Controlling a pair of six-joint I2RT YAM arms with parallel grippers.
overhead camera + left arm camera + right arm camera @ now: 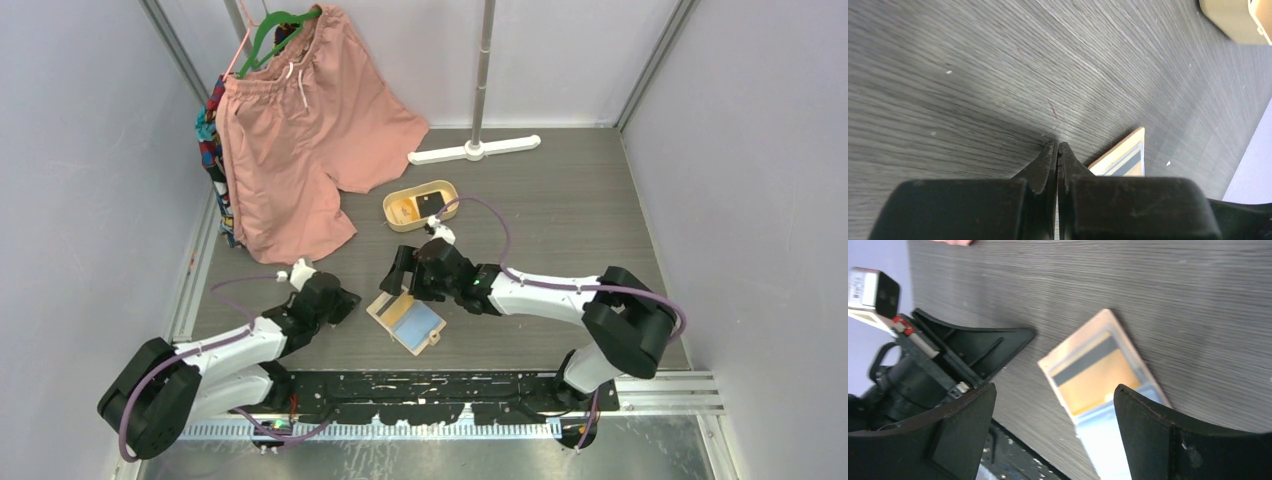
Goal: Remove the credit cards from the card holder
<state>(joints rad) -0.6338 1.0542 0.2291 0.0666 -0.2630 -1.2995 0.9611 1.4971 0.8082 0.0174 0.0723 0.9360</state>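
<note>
A: How are the arms built?
B: Left arm [235, 345] and right arm [540, 293]: white links, black joints, 1 purple cable [505, 243] each.
A: And the ends?
B: 2 black, curved fingers [963, 430] per arm.

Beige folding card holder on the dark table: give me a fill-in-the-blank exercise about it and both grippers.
The beige leather-like folding card holder lies ___ on the dark wood-grain table.
The left gripper is ___ and holds nothing.
The right gripper hovers over the holder, its jaws ___.
The dark-striped credit card showing inside the holder is ___.
Missing words: open; shut; open; orange.
</note>
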